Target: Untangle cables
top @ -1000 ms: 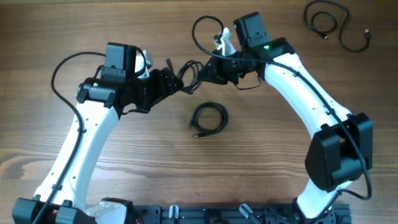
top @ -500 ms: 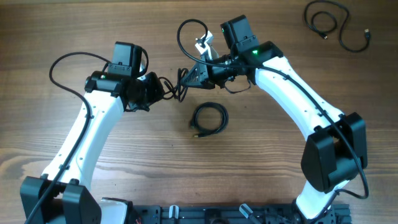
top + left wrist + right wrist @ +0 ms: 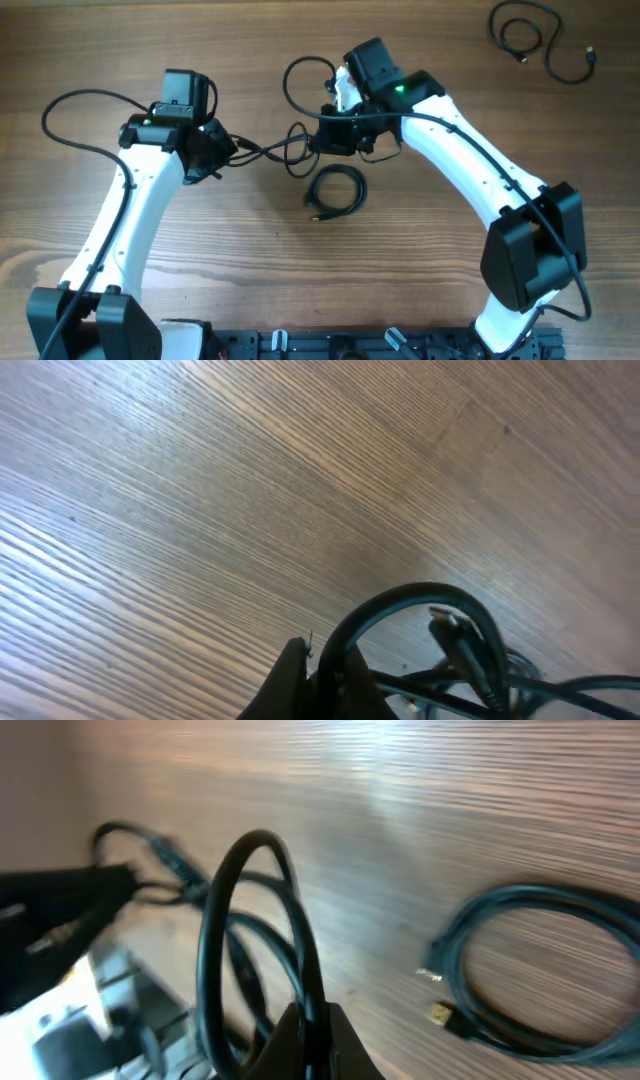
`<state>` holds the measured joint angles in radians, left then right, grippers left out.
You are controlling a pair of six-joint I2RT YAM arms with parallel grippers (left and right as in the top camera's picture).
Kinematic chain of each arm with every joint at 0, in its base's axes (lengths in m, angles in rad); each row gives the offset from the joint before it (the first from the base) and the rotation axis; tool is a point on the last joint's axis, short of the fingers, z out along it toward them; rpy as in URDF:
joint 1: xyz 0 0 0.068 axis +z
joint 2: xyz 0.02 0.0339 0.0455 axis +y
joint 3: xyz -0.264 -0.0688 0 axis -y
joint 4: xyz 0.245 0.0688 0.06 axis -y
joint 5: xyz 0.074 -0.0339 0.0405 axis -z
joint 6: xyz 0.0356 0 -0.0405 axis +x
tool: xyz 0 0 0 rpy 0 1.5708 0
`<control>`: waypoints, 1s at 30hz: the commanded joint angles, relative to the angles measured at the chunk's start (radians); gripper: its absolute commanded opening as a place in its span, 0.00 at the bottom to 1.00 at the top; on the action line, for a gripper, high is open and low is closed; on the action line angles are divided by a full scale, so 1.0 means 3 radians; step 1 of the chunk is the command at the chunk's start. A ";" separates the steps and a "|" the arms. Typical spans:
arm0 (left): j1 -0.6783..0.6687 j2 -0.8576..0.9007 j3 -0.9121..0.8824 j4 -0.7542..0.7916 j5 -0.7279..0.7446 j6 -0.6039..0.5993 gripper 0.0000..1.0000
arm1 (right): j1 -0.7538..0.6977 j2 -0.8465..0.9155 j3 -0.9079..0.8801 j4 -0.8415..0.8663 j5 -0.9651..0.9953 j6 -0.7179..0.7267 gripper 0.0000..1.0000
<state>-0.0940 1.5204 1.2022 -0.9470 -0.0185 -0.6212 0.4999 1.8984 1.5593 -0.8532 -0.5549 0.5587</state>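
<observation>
Both left gripper & right gripper clench the knotted thin black cords, stretched btwn them, likely to loosen loops.

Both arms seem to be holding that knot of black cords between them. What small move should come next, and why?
Probably draw the two sets of jaws slowly apart. The left jaws and right jaws both look shut on the tangled cables, which stretch between them with loops crossed. A gentle pull should show which loop slips free. The coiled cable lies separate, untouched.
</observation>
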 commanded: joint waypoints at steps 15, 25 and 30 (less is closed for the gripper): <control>0.0411 0.0014 0.0001 0.0280 0.1724 0.0477 0.04 | -0.0140 -0.0020 0.0015 0.0365 -0.0285 -0.0425 0.99; 0.0134 0.0014 0.0001 0.0306 0.1977 0.0621 0.04 | -0.0050 -0.0020 0.0014 0.0239 0.0652 -0.0216 0.26; 0.0139 0.0014 0.0001 0.0047 0.0490 0.0011 0.05 | -0.0050 -0.0020 0.0013 -0.0244 0.1858 0.0346 0.15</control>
<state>-0.0582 1.5215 1.2015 -0.9081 0.3820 -0.5224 0.4877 1.8984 1.5616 -0.9203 -0.1726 0.5930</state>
